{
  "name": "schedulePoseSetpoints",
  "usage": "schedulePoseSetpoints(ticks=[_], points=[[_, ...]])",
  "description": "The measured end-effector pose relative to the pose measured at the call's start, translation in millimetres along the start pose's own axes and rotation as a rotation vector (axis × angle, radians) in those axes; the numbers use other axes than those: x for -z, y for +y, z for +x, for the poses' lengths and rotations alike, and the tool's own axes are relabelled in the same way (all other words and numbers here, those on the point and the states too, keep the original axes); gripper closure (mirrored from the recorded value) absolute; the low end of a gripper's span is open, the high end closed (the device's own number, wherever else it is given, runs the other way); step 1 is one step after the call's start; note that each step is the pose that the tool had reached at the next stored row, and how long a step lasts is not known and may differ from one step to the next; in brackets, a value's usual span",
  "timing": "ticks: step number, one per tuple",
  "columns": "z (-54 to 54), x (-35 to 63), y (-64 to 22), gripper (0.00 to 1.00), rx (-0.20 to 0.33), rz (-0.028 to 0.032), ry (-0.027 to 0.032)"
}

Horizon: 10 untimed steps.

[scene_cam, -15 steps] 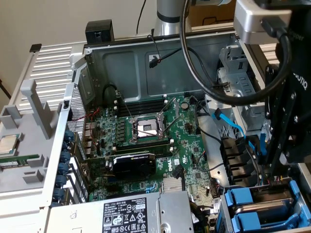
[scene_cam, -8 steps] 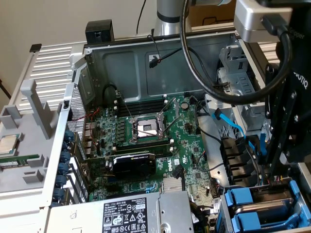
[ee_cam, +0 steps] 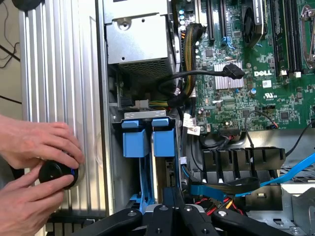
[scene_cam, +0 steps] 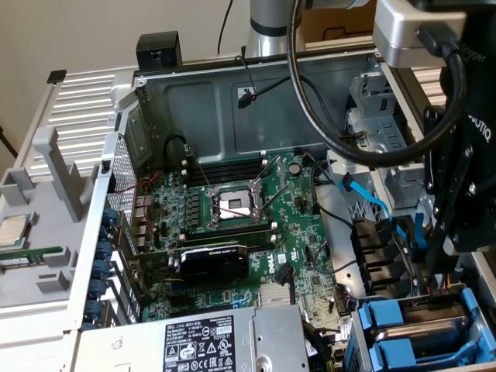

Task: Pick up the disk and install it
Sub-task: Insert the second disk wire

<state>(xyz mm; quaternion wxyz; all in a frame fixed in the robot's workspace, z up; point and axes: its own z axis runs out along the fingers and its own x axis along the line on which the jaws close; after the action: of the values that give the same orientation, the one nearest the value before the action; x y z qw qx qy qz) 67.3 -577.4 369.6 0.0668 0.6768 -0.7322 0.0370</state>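
Black linkage bars of my hand [ee_cam: 170,216] are sitting nearest the wrist camera, and I am reading the hand as drawn fully closed; whether it is pinching anything I cannot tell, since the fingertips are hidden behind the linkage. I am holding it right over the drive bay at the corner of the open grey computer case [scene_cam: 155,101], which I judge is where a drive would slide in.

Two bright blue plastic carrier frames [ee_cam: 147,140] are standing side by side in that bay, just ahead of my hand. I am taking these as the disk's carriers, so the disk [scene_cam: 403,329] is lying in or at the bay, low on the exterior view's right; its silver body and label are hidden from me.

Crowding the bay, a flat blue ribbon cable [ee_cam: 290,172] is trailing over a black bracket and a thick black cable with a plug [ee_cam: 231,71] is trailing across the green Dell motherboard [ee_cam: 266,93]. A grey power-supply box with a white label [scene_cam: 205,341] is sitting just beside the bay. A person's two hands [ee_cam: 37,157] are turning a small black round knob [ee_cam: 56,173] on the ribbed silver table top [ee_cam: 59,73], near my hand, so I am minding that side.
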Motion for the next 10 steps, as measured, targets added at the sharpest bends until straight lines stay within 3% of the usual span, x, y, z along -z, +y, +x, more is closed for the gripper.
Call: schedulePoseSetpoints(ticks=[7,10], points=[[0.4,0.0,0.0,0.89,0.0,0.0,-0.0003],[8.0,-1.2,-1.6,0.89,0.001,-0.0009,-0.0127]])
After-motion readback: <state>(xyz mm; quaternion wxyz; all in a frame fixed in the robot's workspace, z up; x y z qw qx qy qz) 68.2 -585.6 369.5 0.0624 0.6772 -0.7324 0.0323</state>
